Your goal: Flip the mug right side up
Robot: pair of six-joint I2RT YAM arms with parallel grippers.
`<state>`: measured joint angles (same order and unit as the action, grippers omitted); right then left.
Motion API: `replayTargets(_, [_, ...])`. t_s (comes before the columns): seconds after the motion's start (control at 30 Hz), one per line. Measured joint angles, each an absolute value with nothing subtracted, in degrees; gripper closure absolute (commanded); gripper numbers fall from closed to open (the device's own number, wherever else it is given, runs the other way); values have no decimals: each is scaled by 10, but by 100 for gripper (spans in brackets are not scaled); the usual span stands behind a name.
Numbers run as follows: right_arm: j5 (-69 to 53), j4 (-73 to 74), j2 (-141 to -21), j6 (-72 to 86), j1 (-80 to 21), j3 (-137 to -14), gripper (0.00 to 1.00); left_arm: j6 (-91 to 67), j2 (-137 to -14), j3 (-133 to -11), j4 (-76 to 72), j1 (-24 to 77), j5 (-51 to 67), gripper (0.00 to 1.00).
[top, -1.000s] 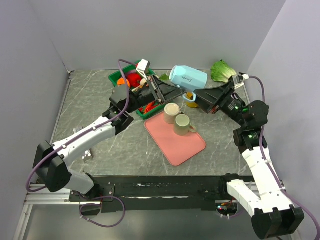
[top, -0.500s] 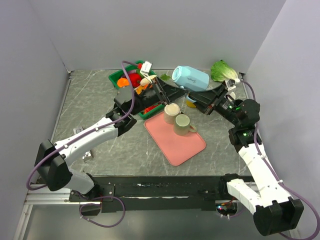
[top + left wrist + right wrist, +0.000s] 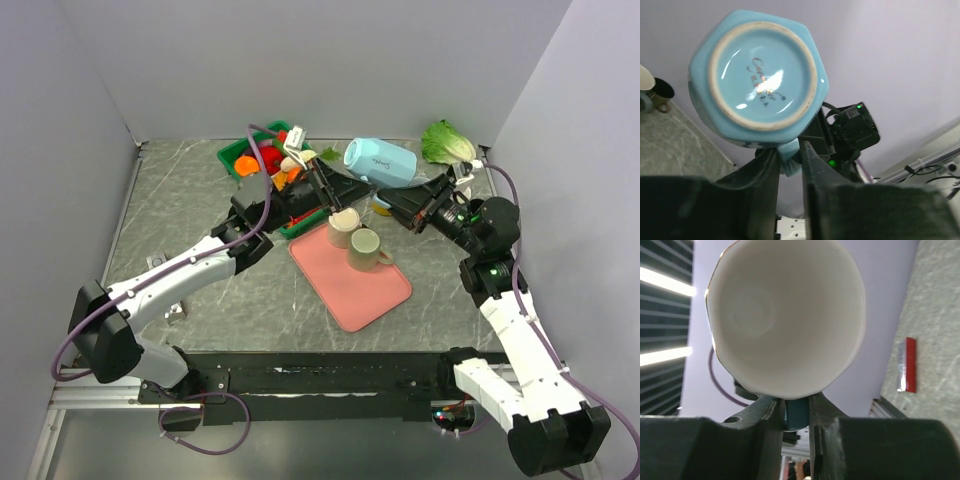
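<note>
The light blue mug (image 3: 380, 162) hangs on its side in the air above the back of the table, held between both arms. Its base (image 3: 762, 75) faces the left wrist camera. Its white inside (image 3: 785, 315) faces the right wrist camera. My left gripper (image 3: 362, 186) comes in from the left, and its fingers (image 3: 790, 155) hold the blue handle with hardly any slack. My right gripper (image 3: 392, 200) reaches in from the right. Its jaws (image 3: 797, 412) are shut on the same handle just under the rim.
A pink tray (image 3: 372, 292) lies below with a beige mug (image 3: 343, 225) and a grey-green mug (image 3: 365, 248) on it. A green bin (image 3: 232, 155) of vegetables stands at the back left, a lettuce (image 3: 447, 142) at the back right. A yellow object (image 3: 383, 209) lies under the held mug.
My right gripper came in from the right and shut on the mug's handle. The left arm and the mug barely moved.
</note>
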<state>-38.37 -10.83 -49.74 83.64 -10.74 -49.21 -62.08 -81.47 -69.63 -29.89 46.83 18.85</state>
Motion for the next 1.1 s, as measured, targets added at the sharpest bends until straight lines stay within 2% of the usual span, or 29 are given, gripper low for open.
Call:
replayTargets(0.03, [-381,-91,-496,825,-107,-497,100,-619,-813,-696,-291,469,186,61])
replayTargets(0.07, [-377,-69,-495,811,-107,-506,100,-610,-812,-696,-279,469,184,44])
replayTargets(0.17, [-354,-6,-491,769,-107,-531,100,-585,-806,-695,-252,471,176,24])
replayTargets(0.33, [-310,111,-479,691,-88,-565,100,-553,-789,-695,-183,475,159,8])
replayTargets(0.47, [-274,186,-467,627,-53,-585,100,-535,-786,-695,-124,475,135,3])
replayTargets(0.77, [-129,335,-462,447,-6,-600,100,-515,-806,-714,-1,475,98,1])
replayTargets(1.1, [-13,368,-479,338,-9,-572,100,-488,-820,-723,68,475,88,1])
